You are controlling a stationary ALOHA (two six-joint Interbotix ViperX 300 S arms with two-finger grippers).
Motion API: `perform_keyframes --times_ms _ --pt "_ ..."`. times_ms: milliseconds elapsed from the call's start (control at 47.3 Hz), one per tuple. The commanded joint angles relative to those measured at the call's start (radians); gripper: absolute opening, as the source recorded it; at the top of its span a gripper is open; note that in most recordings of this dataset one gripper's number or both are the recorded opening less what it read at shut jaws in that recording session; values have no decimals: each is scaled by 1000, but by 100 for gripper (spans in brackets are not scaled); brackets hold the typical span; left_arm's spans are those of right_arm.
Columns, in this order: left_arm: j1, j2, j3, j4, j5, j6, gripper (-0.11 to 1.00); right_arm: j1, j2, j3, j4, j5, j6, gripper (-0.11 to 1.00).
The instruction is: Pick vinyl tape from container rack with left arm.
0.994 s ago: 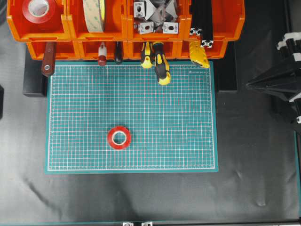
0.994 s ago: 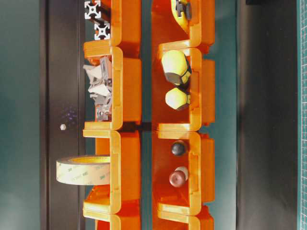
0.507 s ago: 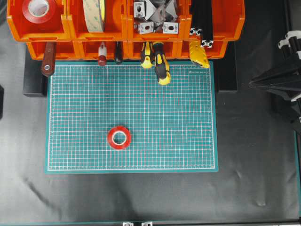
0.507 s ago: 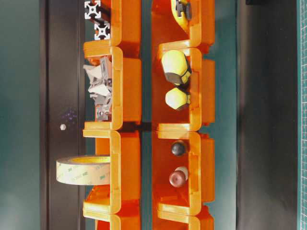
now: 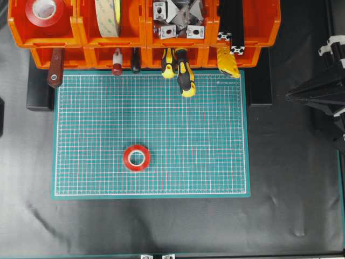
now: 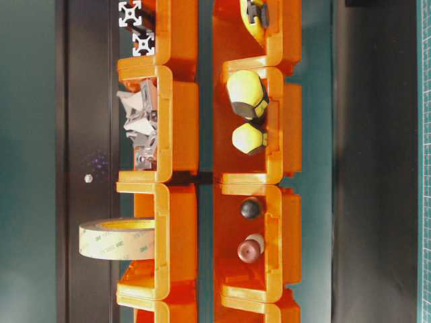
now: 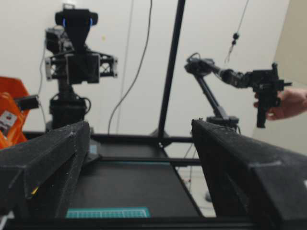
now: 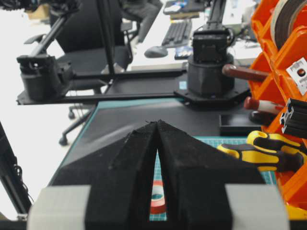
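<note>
although the task names the rack, the vinyl tape (image 5: 136, 157) lies flat on the green cutting mat (image 5: 215, 156), toward its lower left, well apart from the container rack (image 5: 75, 33) along the mat's top edge. nothing touches the ring. a second red roll with a white core (image 5: 45, 11) sits in the rack's upper left bin, and beside it a cream tape roll (image 5: 108, 16) stands on edge; in the table-level view faint "3m" print shows on its side (image 6: 116, 243). metal brackets (image 5: 175, 19) and black profile pieces (image 5: 230, 27) fill the other upper bins. yellow-and-black screwdriver handles (image 5: 180, 70) poke out from the lower tier over the mat's edge.

the left gripper (image 7: 139, 163) shows only in its wrist view, its two black fingers standing wide apart with nothing between them, raised and looking across the table. the right gripper (image 8: 157, 139) has its fingers pressed together, holding nothing, with the red ring visible below them on the mat.
</note>
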Motion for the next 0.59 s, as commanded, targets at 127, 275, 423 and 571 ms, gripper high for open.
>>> perform_keyframes --times_ms 127,275,423,571 --pt "6 3 -14 -2 -8 -3 84 3 8 -18 -3 5 2 0" --pt "6 -2 -12 -2 -8 -3 84 3 8 -18 -3 6 0 0" --pt "6 -2 -9 -2 -8 -3 84 3 9 -18 -3 6 -3 0" --pt "6 -2 -8 -2 5 -2 84 3 9 -17 -3 8 -3 0"
